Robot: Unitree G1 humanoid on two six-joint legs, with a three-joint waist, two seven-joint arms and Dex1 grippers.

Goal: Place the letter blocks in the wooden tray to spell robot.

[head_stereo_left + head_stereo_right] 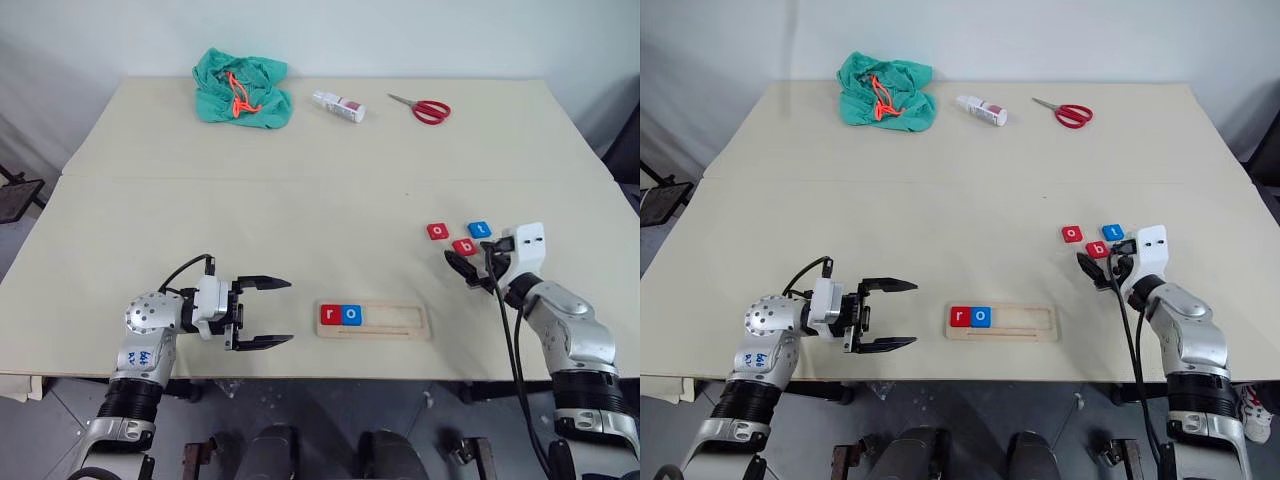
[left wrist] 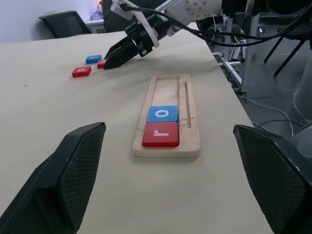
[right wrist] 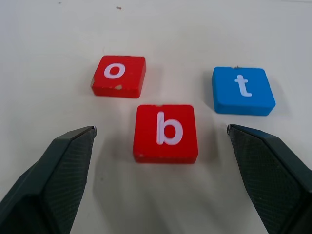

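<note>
Pale table (image 1: 300, 210), wooden tray (image 1: 400, 322) near its front edge, three loose letter blocks (image 1: 465, 246), green cloth (image 1: 243, 90), small bottle (image 1: 338, 106), red scissors (image 1: 422, 108) along the back

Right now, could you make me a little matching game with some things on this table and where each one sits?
Things:
1. red square "r" tile
2. red square "b" tile
3. red-handled scissors
4. crumpled green cloth

Places:
A. far edge, left
B. before the right arm's open fingers
C. in the pale wooden tray
D. far edge, right

Pairs: 1-C, 2-B, 3-D, 4-A
</note>
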